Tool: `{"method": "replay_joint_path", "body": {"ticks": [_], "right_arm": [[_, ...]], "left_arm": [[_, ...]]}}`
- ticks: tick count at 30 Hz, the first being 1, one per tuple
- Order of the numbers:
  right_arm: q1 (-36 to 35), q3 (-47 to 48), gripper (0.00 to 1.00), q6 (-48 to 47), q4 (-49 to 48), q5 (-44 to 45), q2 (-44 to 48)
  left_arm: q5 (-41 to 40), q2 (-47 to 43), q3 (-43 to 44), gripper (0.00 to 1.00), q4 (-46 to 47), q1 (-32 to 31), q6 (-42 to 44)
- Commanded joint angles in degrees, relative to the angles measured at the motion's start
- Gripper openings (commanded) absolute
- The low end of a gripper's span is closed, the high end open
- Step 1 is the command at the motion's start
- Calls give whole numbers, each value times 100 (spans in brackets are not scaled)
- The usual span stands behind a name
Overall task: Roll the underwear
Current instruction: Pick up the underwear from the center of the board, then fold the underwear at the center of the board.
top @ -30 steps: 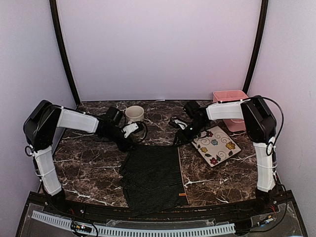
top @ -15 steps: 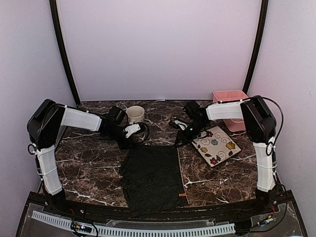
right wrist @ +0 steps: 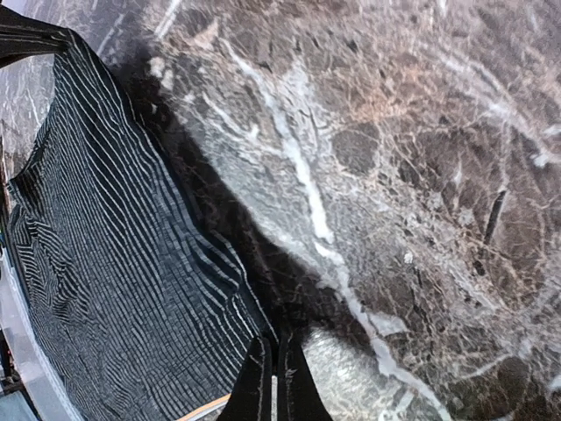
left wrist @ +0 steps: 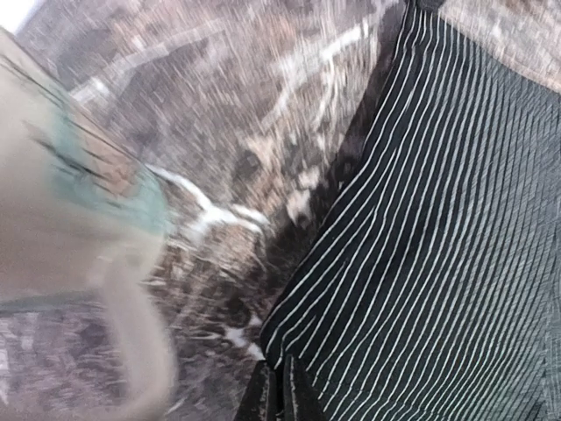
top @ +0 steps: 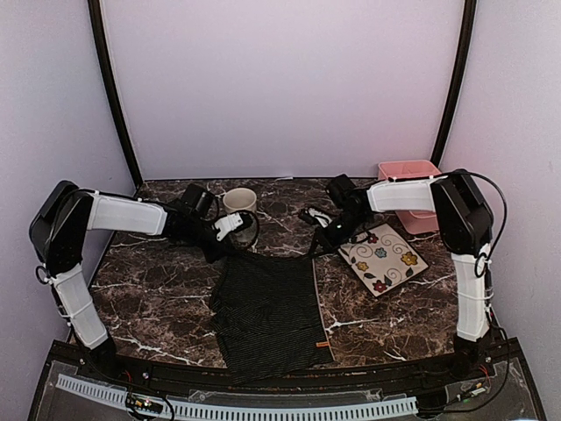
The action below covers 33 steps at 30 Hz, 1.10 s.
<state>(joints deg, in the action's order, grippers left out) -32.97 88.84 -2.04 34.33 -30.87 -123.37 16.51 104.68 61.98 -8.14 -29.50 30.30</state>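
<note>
Top external view shows us the dark brown white-veined marble table (top: pixel 149 298), the broadest thing here. On it the black, thin-white-striped cloth underwear (top: pixel 270 307) spreads from the middle toward 6 o'clock, its near end reaching the table's front edge. We see only this one garment. The left arm (top: pixel 123 213) reaches in from 9 o'clock and the right arm (top: pixel 399 195) from 2 o'clock, both meeting the garment's far edge. At 3 o'clock of the underwear, just beside its right side but apart from it, the white square plate with coloured flowers (top: pixel 383 258) lies tilted like a diamond. Past the plate, at 1 o'clock, the pink square plastic tub (top: pixel 408 189) stands against the back wall. The cream ceramic mug (top: pixel 238 203) stands upright at 11 o'clock, near the left arm's wrist; the left wrist view catches it only as a pale blur (left wrist: pixel 70 219). The left gripper (top: pixel 230 243) sits at the garment's far left corner, and in its own camera we see its fingers pinched together on the striped edge (left wrist: pixel 280 396). The right gripper (top: pixel 319 247) sits at the far right corner, likewise closed tight on the cloth's edge in its wrist view (right wrist: pixel 270 379). Smallest is an orange tag (top: pixel 324 346) at the garment's 5 o'clock corner.
</note>
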Motion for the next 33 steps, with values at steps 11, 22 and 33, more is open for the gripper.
{"method": "replay_joint_path", "body": {"ticks": [11, 22, 33], "right_arm": [[-224, -626, 0, -59, -320, -89, 1411], [-930, -1850, 0, 139, -390, -175, 1468], [-596, -1494, 0, 584, -584, 243, 591]], "left_arm": [[123, -1648, -573, 0, -313, -306, 574], [474, -1726, -1131, 0, -1548, -1044, 441], [-874, -362, -780, 0, -975, -826, -40]]}}
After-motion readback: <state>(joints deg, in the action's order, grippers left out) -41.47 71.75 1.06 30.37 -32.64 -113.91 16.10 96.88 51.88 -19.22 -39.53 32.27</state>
